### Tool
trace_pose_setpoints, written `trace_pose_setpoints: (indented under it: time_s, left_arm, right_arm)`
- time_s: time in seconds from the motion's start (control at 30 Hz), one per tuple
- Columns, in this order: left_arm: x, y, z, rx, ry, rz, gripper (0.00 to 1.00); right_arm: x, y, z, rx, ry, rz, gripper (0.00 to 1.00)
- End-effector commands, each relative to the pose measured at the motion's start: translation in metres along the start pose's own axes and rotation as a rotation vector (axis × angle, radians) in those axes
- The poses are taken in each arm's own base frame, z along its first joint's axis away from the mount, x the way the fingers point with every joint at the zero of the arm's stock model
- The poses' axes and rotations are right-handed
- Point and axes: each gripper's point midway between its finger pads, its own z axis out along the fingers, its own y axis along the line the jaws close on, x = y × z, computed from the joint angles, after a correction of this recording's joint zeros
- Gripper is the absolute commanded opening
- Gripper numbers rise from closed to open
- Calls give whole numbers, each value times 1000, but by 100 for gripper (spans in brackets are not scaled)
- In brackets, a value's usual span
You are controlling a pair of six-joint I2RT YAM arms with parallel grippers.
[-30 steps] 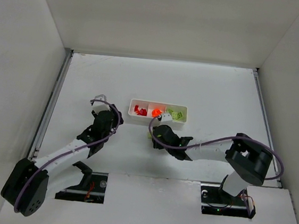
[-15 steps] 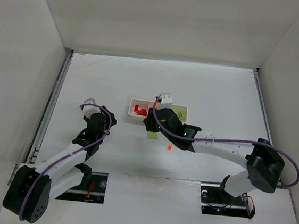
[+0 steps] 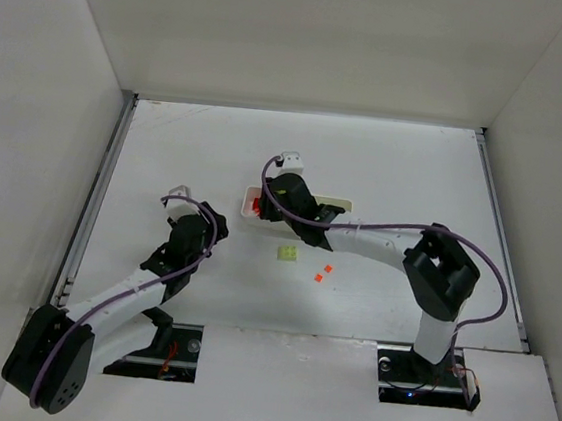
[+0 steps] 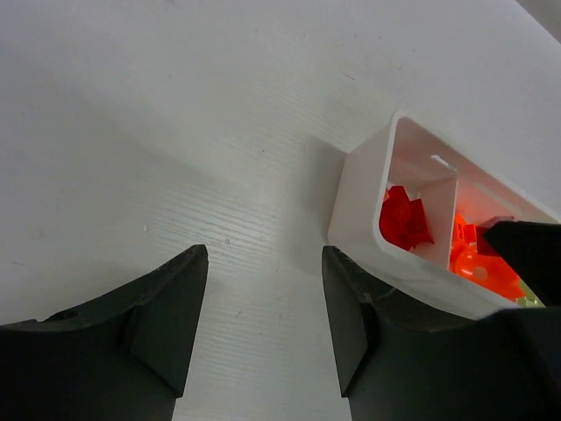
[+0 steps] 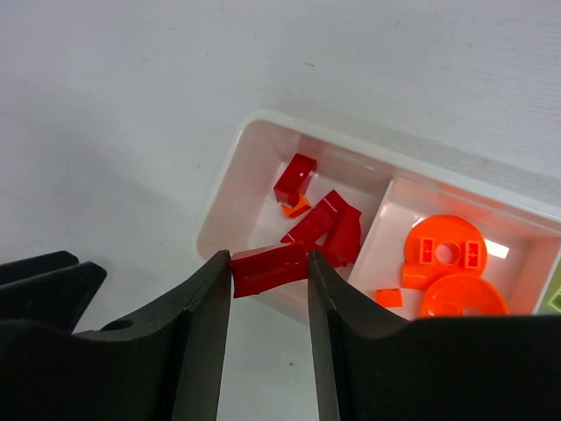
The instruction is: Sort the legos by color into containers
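My right gripper (image 5: 269, 274) is shut on a small red lego (image 5: 269, 267) and holds it over the near rim of the white tray (image 5: 263, 121), at its left compartment. That compartment holds several red legos (image 5: 323, 221) and one small orange piece. The middle one holds orange pieces (image 5: 447, 274). From above, my right gripper (image 3: 265, 203) covers most of the tray (image 3: 338, 202). One yellow-green lego (image 3: 286, 254) and two orange legos (image 3: 322, 273) lie loose on the table in front of the tray. My left gripper (image 4: 263, 263) is open over bare table, left of the tray (image 4: 364, 206).
The right arm (image 3: 378, 243) stretches across the table from the right, just behind the loose legos. The left arm (image 3: 144, 272) lies along the left side. White walls enclose the table on three sides.
My right gripper has swung from the table in front of the tray up and left to its left compartment, carrying the red lego. Two loose orange legos now show. The left gripper shifted only slightly.
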Motion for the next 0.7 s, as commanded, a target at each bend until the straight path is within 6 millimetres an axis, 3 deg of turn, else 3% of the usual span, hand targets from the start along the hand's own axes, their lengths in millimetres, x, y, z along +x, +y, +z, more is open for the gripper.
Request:
trace_pose_setpoints:
  time_s: [0.0,0.1,0.23,0.37,0.53,0.67]
  left_arm:
    - [-15,-20,-2,62,-50,-15,51]
    - [-16,-26,-5,82,-57,-6,50]
    - [-17,-33,-9,109,-62,18,49]
    - [-9,-48,-18,171,-40,42,49]
    - [31,-86,-49,344,57,140,50]
    - [67,-109,-62,416,122,248,55]
  right_arm:
    - [-28,22,0,-67,-56,30,39]
    - [-27,17,-4,-58,-60,43,51]
    - [-40,8,-24,-64,-98,70,53]
    - [-43,-17,-54,-43,-143,92,52]
    - [-30,-61,-91,-1,-184,135,49]
    - [-16,-80,-108,6,-183,144,50]
